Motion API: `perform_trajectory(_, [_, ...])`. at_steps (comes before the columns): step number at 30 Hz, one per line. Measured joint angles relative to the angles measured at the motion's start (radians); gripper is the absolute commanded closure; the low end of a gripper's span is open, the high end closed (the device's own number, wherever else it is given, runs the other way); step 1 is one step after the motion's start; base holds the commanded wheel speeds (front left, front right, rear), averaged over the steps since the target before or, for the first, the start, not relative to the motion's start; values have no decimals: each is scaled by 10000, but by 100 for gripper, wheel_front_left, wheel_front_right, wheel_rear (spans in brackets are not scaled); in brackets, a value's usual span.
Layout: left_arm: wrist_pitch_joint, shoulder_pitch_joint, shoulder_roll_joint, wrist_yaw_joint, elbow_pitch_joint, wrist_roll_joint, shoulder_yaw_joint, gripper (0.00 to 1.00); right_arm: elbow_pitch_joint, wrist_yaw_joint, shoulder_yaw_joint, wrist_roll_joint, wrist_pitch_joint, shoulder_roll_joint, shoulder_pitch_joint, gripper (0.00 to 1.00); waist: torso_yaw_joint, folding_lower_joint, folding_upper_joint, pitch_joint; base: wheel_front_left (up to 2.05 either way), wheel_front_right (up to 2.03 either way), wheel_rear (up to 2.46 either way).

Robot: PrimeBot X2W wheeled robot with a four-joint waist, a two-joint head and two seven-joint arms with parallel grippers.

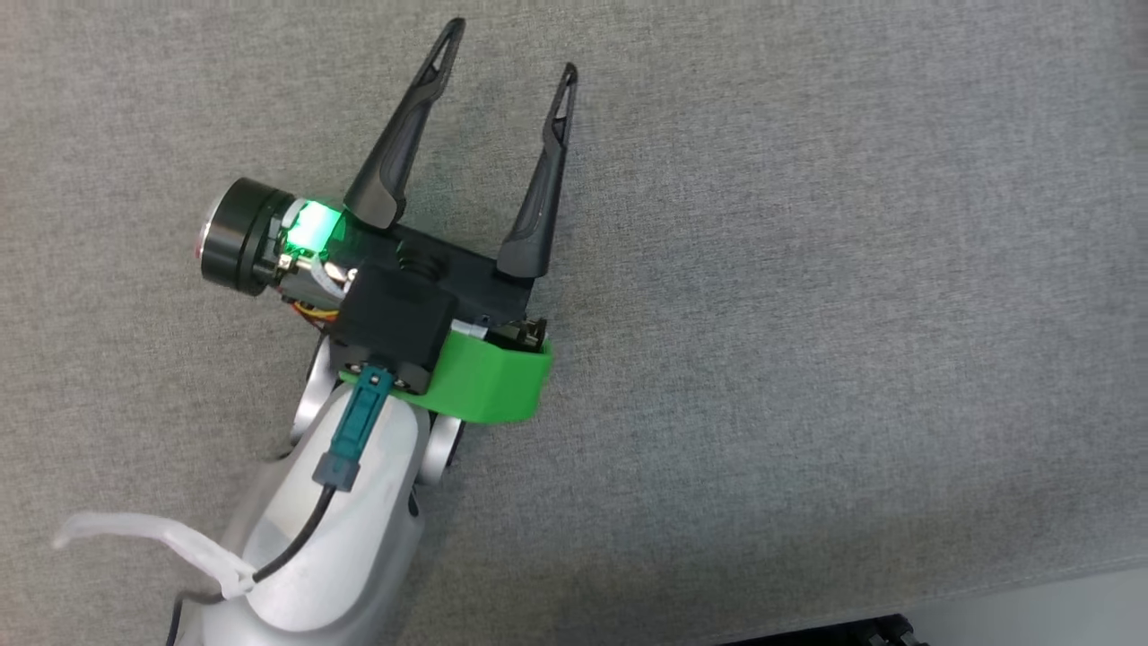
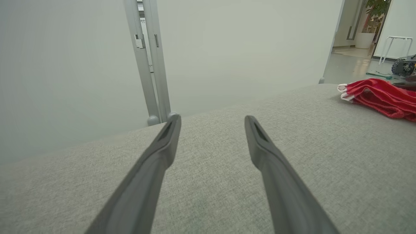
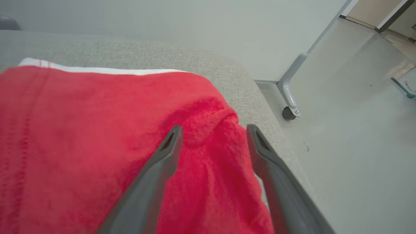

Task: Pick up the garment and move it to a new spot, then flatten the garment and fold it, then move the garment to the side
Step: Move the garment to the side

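The left gripper (image 1: 511, 49) hangs over the bare grey fabric of the table (image 1: 807, 314), its jaws spread wide and holding nothing. The red garment (image 3: 81, 130) with white trim lies bunched near the table's edge, well apart from that gripper. The right gripper (image 3: 214, 127) is poised just above its folds, jaws apart, not clamped on the cloth.
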Motion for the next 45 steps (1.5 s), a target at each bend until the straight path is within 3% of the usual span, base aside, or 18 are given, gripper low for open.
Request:
perform_trajectory(7, [-44, 881, 236, 324, 171, -328, 364, 0, -2531, 0, -3333, -1292, -2, 1810, 3051, 0, -292, -1, 0, -876, 0, 0, 0])
perform_trajectory(13, [10, 1716, 418, 554, 238, -729, 663, 0, -5120, 0, -4654, -2543, -2, 3689, 5183, 0, -523, -1, 0, -1767, 0, 0, 0])
perform_trajectory(17, [23, 2229, 462, 713, 332, -917, 777, 0, -6408, 0, -4686, -3014, -2, 4631, 6230, 0, -602, -2, 0, -2390, 0, 0, 0])
perform_trajectory(24, [-69, 3044, 460, 963, 560, -1360, 1035, 0, -7981, 0, -4174, -3572, -2, 5664, 7484, 0, -538, -2, 0, -3412, 0, 0, 0])
perform_trajectory(34, [-234, 4179, 499, 1333, 972, -1898, 1620, 0, -8805, -2, -3498, -3994, 71, 6305, 8684, 0, 223, -2, 0, -4444, 0, 0, 0])
perform_trajectory(45, [-286, 5049, 788, 1143, 1515, -2199, 1799, 0, -9166, -2, -3421, -4305, 729, 6571, 9621, 0, 953, -2, 0, -5599, 0, 0, 0])
